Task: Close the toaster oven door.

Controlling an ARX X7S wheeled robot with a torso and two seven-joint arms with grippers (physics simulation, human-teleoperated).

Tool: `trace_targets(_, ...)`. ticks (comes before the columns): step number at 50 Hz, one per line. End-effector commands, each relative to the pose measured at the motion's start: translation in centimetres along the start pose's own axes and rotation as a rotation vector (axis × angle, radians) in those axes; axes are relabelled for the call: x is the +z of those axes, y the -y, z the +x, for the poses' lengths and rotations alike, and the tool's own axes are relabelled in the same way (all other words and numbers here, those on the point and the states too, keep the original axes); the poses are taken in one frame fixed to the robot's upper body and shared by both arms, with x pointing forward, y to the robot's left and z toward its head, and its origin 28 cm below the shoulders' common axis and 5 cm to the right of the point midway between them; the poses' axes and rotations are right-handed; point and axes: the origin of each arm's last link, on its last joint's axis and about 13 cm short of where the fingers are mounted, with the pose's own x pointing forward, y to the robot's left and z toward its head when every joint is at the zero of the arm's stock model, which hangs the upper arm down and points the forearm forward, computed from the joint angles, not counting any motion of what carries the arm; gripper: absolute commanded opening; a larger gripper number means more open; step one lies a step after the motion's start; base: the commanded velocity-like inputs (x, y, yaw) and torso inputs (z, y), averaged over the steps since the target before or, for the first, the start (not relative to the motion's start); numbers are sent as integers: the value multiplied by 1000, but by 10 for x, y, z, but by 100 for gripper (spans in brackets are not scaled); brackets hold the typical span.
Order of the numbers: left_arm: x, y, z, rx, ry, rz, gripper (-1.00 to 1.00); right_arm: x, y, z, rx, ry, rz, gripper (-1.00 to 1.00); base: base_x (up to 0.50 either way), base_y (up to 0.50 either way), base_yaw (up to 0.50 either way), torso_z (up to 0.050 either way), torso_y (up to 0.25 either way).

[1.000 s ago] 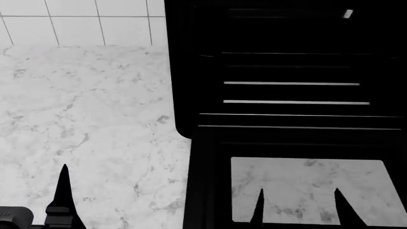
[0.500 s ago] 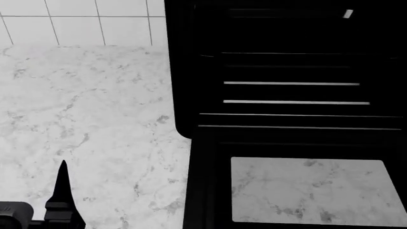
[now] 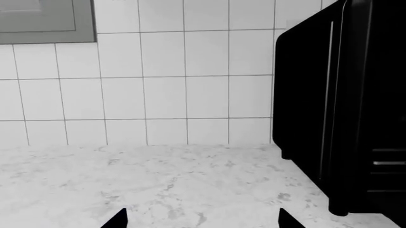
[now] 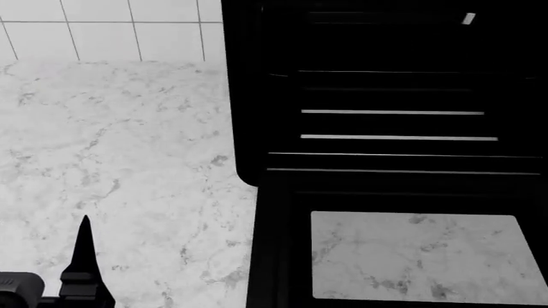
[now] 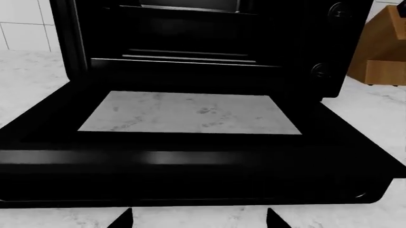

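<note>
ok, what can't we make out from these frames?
- Right claw: only its fingertips show at the right wrist view's edge; absent from the head view.
- Oven door handle: cut off by the head view's bottom edge.
- Oven knobs: dark on black, settings unreadable.
- Left claw: tips only, body cut off.

A white marble countertop (image 4: pixel 128 160) ran to a white tiled wall (image 3: pixel 165 85). A grey panel (image 3: pixel 44 21) was set in that wall. A wooden block (image 5: pixel 383 47) stood on the counter.
</note>
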Motion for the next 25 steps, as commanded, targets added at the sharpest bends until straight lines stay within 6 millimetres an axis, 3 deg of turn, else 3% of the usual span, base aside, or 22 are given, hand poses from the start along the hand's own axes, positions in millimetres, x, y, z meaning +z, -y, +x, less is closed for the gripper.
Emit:
trace_targets(1,0,0,-2,-1,1,-3,100,-9,1,-3,-14,-35,14,100,0,0,0,0,0)
trace_targets(25,-3,0,-2,-6,-5,-6,100,-17,1,16,-16,-61,-15,100,0,0,0,0,0)
